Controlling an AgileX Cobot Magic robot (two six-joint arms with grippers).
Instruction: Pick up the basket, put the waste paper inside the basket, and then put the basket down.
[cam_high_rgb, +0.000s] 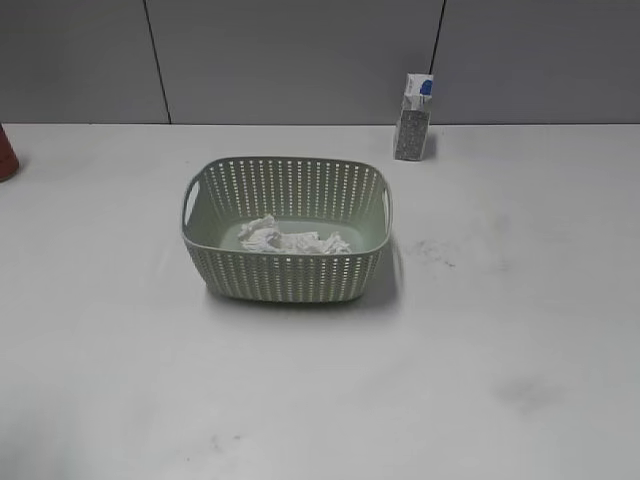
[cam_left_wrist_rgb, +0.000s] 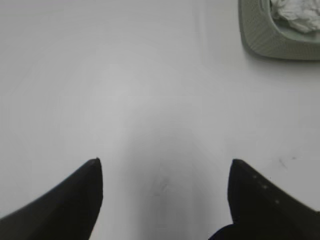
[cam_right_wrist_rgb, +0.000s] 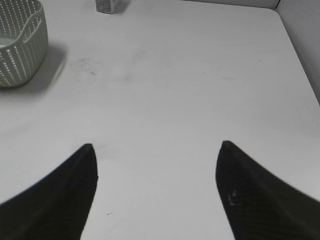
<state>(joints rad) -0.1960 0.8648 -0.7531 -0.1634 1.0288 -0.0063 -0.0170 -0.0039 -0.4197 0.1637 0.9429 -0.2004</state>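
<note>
The pale sage-green basket (cam_high_rgb: 287, 275) stands on the white table at its middle. Crumpled white waste paper (cam_high_rgb: 290, 240) lies inside it on the bottom. The basket's corner shows at the top right of the left wrist view (cam_left_wrist_rgb: 260, 35) with waste paper (cam_left_wrist_rgb: 297, 12) in it, and its side shows at the top left of the right wrist view (cam_right_wrist_rgb: 20, 40). My left gripper (cam_left_wrist_rgb: 165, 162) is open and empty over bare table, well away from the basket. My right gripper (cam_right_wrist_rgb: 156, 146) is open and empty over bare table to the basket's right. Neither gripper shows in the exterior view.
An upright white-grey carton with a blue mark (cam_high_rgb: 414, 117) stands at the back, right of the basket; its base shows in the right wrist view (cam_right_wrist_rgb: 107, 5). A reddish object (cam_high_rgb: 6, 155) sits at the far left edge. The table's right edge (cam_right_wrist_rgb: 300, 55) runs along a grey wall.
</note>
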